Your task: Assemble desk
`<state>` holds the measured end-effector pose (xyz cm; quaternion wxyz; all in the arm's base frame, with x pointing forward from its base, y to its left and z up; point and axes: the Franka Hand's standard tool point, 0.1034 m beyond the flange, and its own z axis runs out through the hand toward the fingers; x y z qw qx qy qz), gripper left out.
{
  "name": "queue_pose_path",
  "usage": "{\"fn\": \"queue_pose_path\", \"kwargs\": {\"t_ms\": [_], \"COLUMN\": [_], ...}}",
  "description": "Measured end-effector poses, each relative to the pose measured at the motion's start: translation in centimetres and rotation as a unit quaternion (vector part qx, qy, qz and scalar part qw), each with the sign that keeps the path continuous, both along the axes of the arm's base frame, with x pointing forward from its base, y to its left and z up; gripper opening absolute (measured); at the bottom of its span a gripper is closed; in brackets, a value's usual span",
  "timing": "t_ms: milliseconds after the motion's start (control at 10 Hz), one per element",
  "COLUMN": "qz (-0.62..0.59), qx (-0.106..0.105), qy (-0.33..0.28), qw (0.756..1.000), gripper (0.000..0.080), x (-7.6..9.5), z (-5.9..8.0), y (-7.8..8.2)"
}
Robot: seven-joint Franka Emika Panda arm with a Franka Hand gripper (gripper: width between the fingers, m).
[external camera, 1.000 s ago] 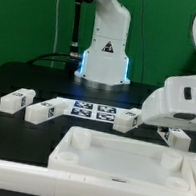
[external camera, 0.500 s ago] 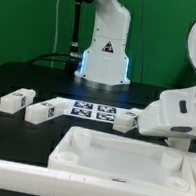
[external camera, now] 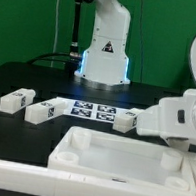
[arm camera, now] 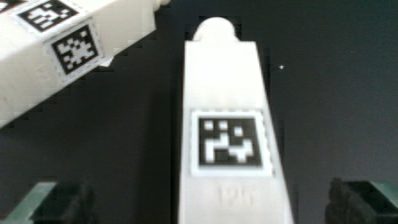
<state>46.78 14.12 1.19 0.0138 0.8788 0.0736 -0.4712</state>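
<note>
Open tool (arm camera: 210,200) has sunk lower over leg (arm camera: 228,100).

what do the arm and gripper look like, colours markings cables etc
The white robot arm has smooth, rounded glossy shells with dark seams at the joints. Its base column carries a small black triangular sticker and a glowing blue band below it. A thin black cable trails off beside the base. The gripper has two dark, blocky fingers and a bulky white housing.
</note>
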Motion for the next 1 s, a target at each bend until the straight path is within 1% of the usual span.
{"fn": "queue_pose_path", "kwargs": {"t_ms": [200, 300, 400, 500, 600, 700, 800, 900, 1000], "qz": [0.000, -0.001, 0.000, 0.001, 0.002, 0.001, 0.001, 0.001, 0.001], "qx": [0.002, 0.003, 0.003, 0.003, 0.004, 0.004, 0.004, 0.004, 0.004], "qy": [-0.010, -0.016, -0.018, -0.018, -0.019, -0.019, -0.019, -0.019, -0.020], "qw": [1.000, 1.000, 1.000, 1.000, 1.000, 1.000, 1.000, 1.000, 1.000], "gripper": [0.0649, 0.0649, 0.0649, 0.0602, 0.0602, 0.0426, 0.0426, 0.0288, 0.0288], "x": [0.86, 0.93, 0.95, 0.95, 0.95, 0.98, 1.00, 1.03, 1.06], "z": [0.23, -0.13, -0.18, -0.19, -0.18, -0.17, -0.16, -0.14, -0.08], "y": [0.44, 0.57, 0.69, 0.78, 0.77, 0.73, 0.68, 0.67, 0.66]}}
